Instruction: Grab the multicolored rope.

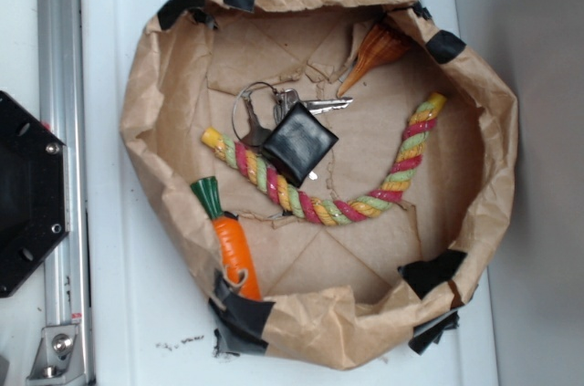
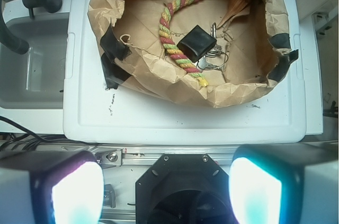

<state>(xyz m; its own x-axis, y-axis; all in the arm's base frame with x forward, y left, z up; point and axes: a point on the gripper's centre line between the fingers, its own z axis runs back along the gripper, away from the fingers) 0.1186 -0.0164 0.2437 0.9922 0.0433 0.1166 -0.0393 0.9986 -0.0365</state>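
Observation:
The multicolored rope (image 1: 356, 211) lies in a long curve on the floor of a brown paper bag basin (image 1: 139, 112), twisted from pink-red, yellow and pale green strands. The wrist view has the rope (image 2: 168, 41) far ahead, running from the back of the basin to its near wall. My gripper (image 2: 167, 192) is open, its two fingers (image 2: 77, 192) spread wide at the bottom corners with nothing between them. It hangs over the black arm base, well short of the basin. The exterior view does not include the gripper.
A black pouch (image 1: 298, 142) with keys (image 1: 315, 105) rests against the rope's middle. An orange carrot toy (image 1: 235, 249) leans at the basin's front left. A brown ribbed thing (image 1: 374, 53) sits at the back. The black arm base (image 1: 23, 194) and a metal rail (image 1: 59, 130) stand left.

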